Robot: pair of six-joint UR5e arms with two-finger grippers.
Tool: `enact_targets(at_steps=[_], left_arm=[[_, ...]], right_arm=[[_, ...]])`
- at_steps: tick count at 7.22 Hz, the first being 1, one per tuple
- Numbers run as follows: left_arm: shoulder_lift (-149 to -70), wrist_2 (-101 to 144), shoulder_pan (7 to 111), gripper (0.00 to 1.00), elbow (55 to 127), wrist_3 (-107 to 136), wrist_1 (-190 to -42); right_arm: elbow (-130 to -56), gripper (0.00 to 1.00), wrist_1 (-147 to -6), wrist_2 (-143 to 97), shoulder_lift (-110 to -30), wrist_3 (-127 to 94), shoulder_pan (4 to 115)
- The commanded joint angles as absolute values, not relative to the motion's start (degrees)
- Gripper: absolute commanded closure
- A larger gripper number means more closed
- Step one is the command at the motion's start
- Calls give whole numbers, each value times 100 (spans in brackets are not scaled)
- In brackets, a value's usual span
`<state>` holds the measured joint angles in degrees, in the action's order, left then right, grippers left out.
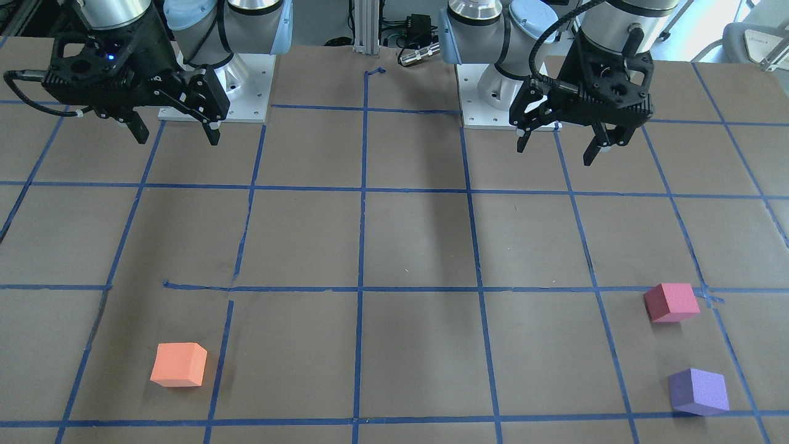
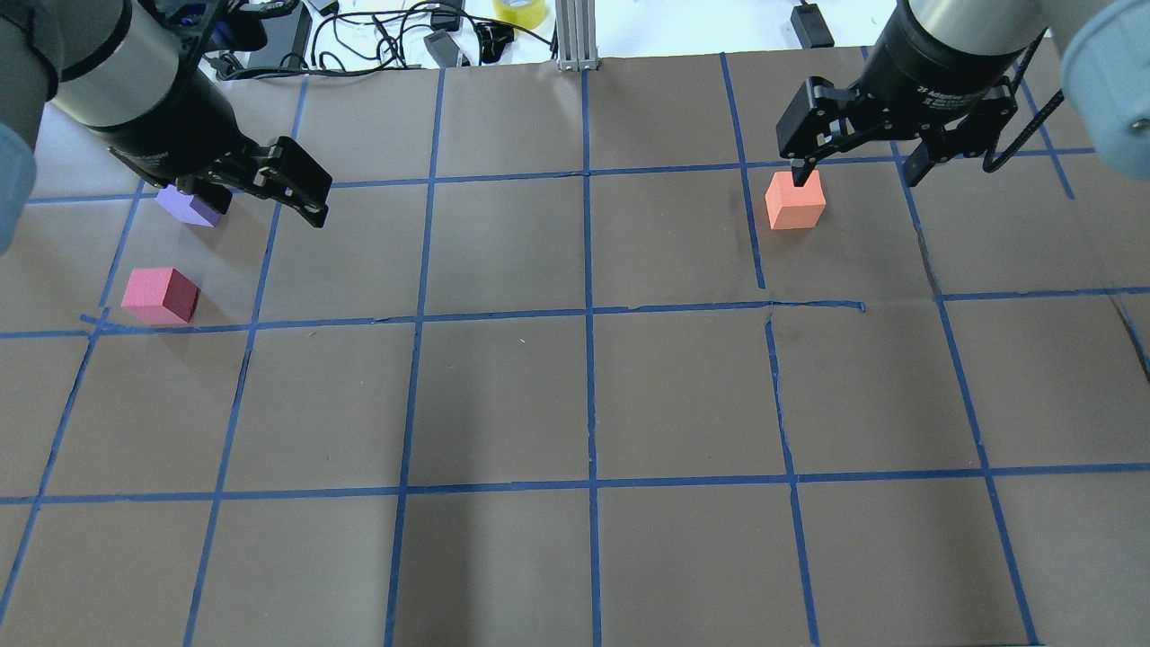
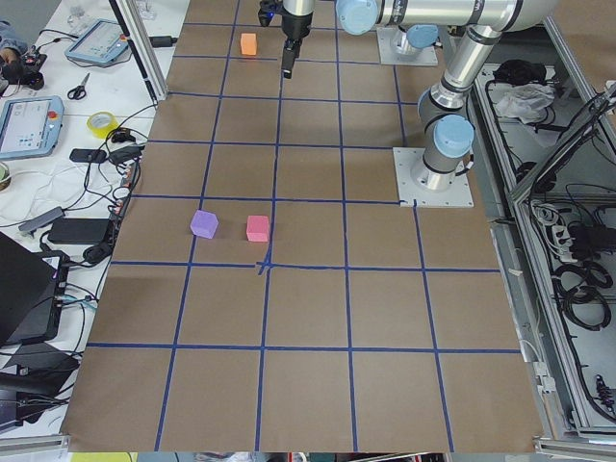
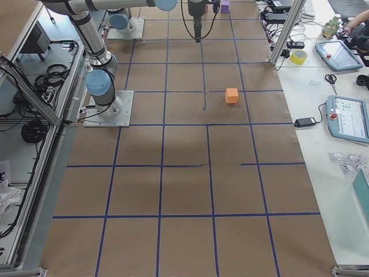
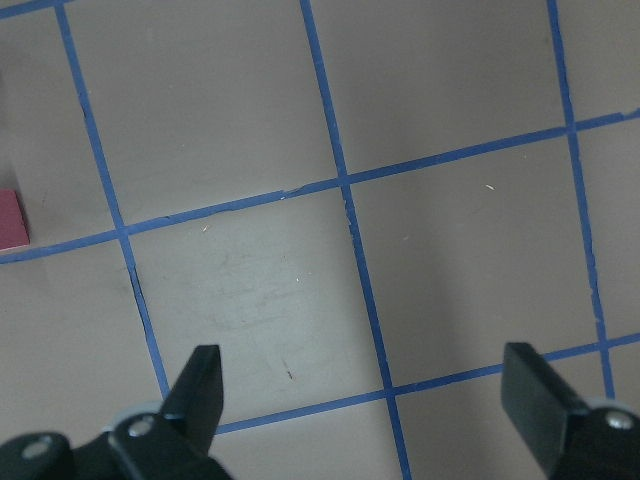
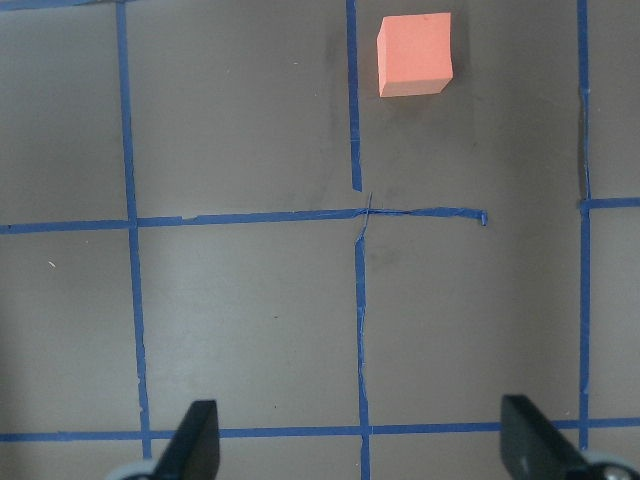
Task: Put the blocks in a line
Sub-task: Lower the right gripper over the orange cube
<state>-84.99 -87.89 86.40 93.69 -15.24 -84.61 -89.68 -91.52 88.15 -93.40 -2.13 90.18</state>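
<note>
**Ana:** Where are the left fingers [image 5: 198, 390]?

**Ben:** Up over the brown counter [image 2: 503, 395], wide apart, holding nothing; the purple cube [image 2: 189, 207] sits far left, with the pinkish-red cube [image 2: 160, 296] near it, not touching.

**Ana:** And the orange cube [image 2: 795, 200]?

**Ben:** Way over on the right, all alone; the right fingers [image 6: 195, 440] hang above the counter, wide apart, holding nothing.
</note>
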Motion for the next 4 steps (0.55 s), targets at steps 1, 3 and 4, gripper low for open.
enact_targets(at_steps=[1, 3, 4], left_arm=[[-8499, -8789, 8640, 0, 9369, -1521, -8464], [-8499, -8789, 8640, 0, 9369, -1521, -8455], [-8499, -8789, 8640, 0, 9369, -1521, -8455]], right_arm=[[-9026, 0, -9167, 8824, -9352, -211, 9018], [-9035, 0, -9158, 8816, -9316, -246, 9017], [-9053, 0, -9158, 8824, -9308, -255, 9018]])
